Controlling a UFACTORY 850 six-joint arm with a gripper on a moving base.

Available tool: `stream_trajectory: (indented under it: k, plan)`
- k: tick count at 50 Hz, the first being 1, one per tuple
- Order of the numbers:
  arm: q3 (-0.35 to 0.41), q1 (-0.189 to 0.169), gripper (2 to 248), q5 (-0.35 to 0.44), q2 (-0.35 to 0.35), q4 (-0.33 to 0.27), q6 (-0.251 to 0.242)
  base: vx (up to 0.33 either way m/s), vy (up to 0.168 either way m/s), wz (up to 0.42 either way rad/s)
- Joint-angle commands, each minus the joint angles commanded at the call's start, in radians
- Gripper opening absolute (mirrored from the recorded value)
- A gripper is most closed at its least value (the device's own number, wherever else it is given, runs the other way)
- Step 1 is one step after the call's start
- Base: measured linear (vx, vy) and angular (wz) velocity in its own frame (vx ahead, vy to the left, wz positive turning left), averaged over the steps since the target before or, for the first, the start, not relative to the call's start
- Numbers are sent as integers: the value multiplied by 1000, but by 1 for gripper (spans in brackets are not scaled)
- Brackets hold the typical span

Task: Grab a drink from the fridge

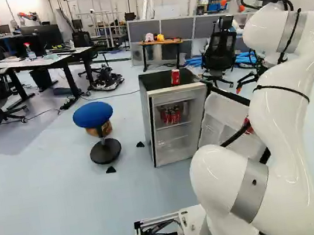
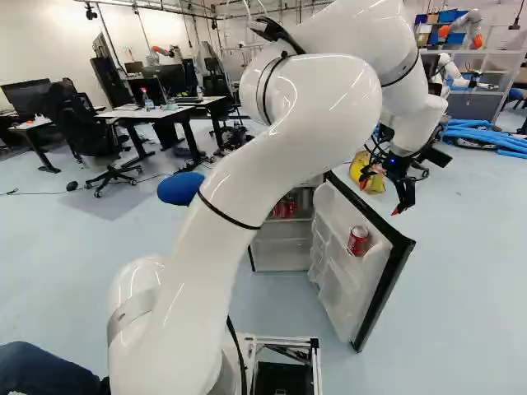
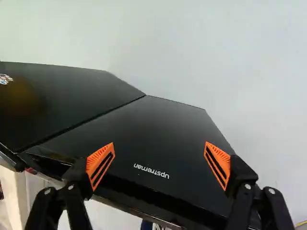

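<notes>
Fridge (image 1: pixel 157 81) with red cans (image 1: pixel 173 115) inside, 1 can (image 2: pixel 357 240) in its swung-out door (image 2: pixel 332 280), claw (image 2: pixel 383 191) released

one fridge (image 1: pixel 155 82), one stool (image 1: pixel 92 114)

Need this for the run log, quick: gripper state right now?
Gripper: open, fingers wide apart, holding nothing; the black outer face of the fridge door shows beyond them.
</notes>
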Motion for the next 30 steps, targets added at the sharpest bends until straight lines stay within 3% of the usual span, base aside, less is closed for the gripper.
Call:
stream_trajectory:
  k: [30]
  plan:
    - [-1, 0, 247, -71, -3, 0, 0, 0, 0, 0]
